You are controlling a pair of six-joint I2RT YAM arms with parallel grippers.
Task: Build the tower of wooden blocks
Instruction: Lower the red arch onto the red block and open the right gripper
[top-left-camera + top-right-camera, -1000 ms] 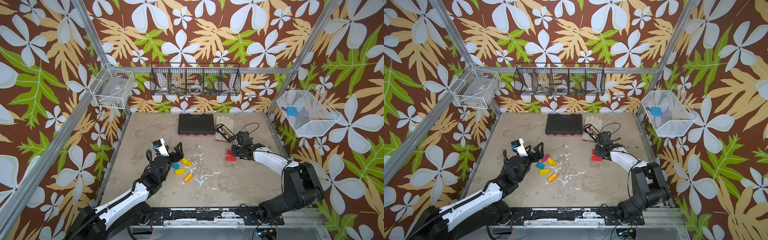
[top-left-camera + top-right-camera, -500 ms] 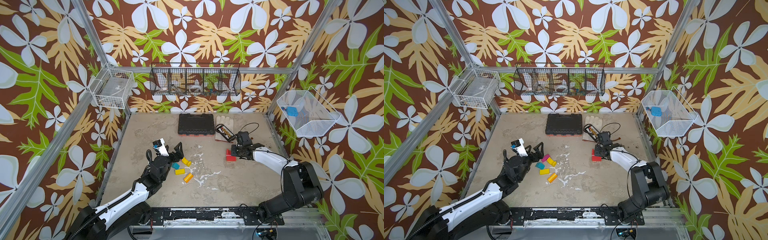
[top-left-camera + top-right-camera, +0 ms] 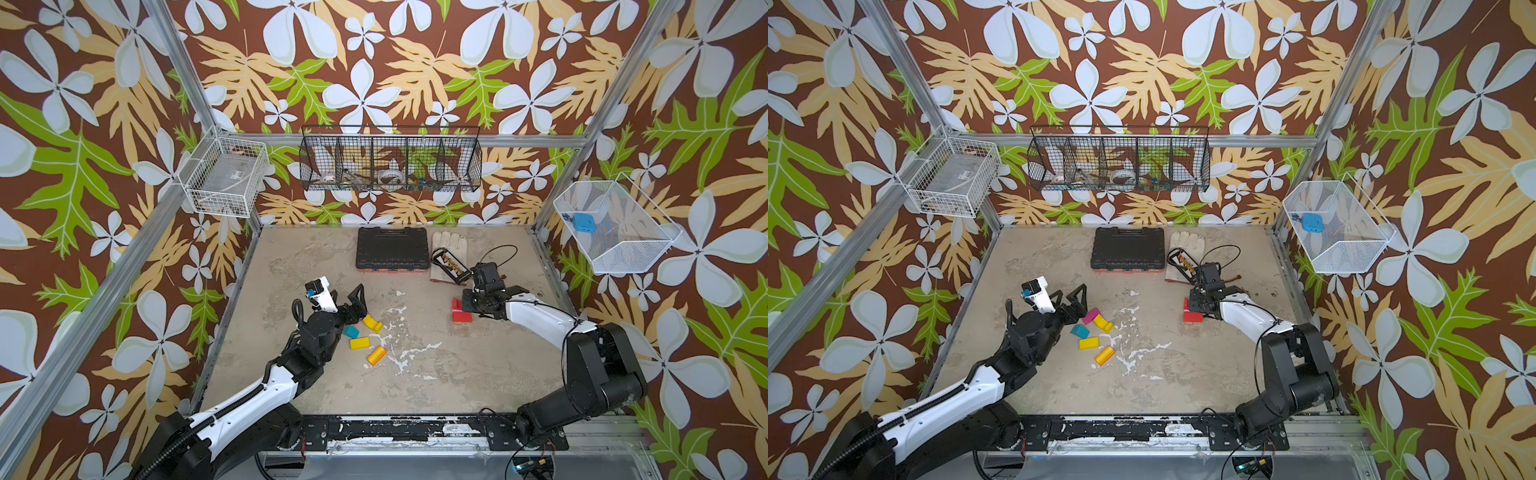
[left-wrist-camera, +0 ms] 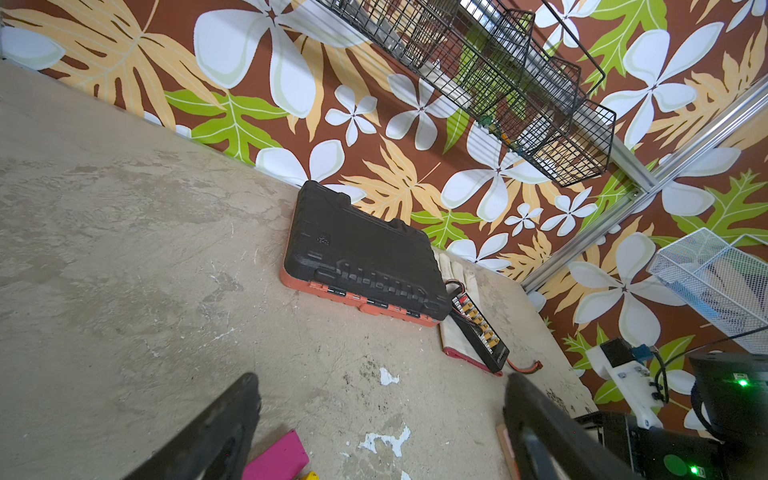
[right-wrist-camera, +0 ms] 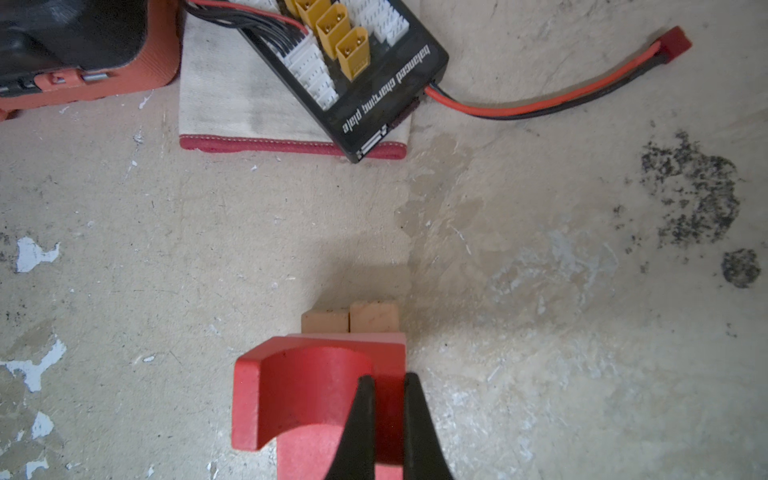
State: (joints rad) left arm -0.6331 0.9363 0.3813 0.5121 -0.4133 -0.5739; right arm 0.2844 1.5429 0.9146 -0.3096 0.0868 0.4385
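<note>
right hand [image 5: 388, 381]: narrow, pinching one leg of the red wooden arch block [image 5: 307, 386], opening facing up
stack: arch sits over a second red block [image 5: 307, 457]; two plain tan wooden planks [image 5: 349, 321] lie side by side under it, right half of the grey mottled surface [image 3: 457, 374]
left hand [image 3: 1069, 296]: wide, empty, over the loose group
loose blocks: magenta brick [image 3: 1090, 316], yellow arch [image 3: 1103, 323], teal wedge [image 3: 1080, 331], yellow brick [image 3: 1089, 343], orange half-cylinder [image 3: 1104, 355], left of centre, well apart from the stack
back: black plastic tool case [image 3: 392, 249]
</note>
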